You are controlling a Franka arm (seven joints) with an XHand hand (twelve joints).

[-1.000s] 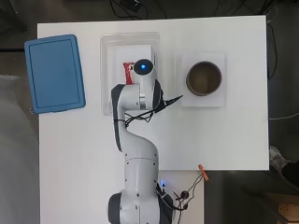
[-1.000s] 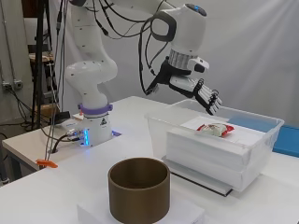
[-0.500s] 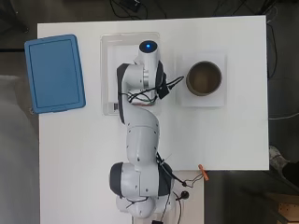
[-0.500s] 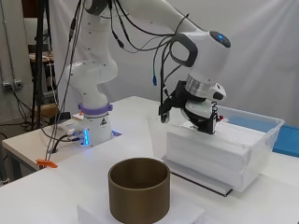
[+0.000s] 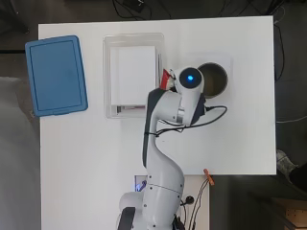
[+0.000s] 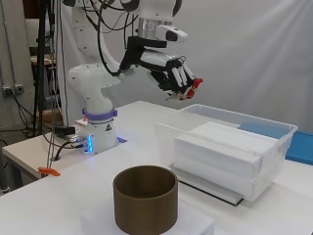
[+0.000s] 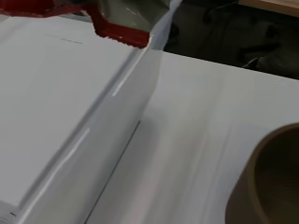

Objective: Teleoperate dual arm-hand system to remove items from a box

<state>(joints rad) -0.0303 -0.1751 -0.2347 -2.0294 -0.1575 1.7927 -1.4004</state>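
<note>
One red packet (image 6: 194, 86) clamped in the hand (image 6: 172, 73), high above the box (image 6: 222, 128) rim

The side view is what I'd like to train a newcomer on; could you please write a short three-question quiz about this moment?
1. True or false: the robot hand holds the red packet in the air, above the clear box.
2. Which thing stands nearest the camera in the side view? A) the blue lid B) the brown cylinder C) the clear box
3. Fill in: inside the clear box lies a stack of ____ slabs.

Key: 1 true, its fingers are curled round the packet; 2 B; 3 white.
</note>
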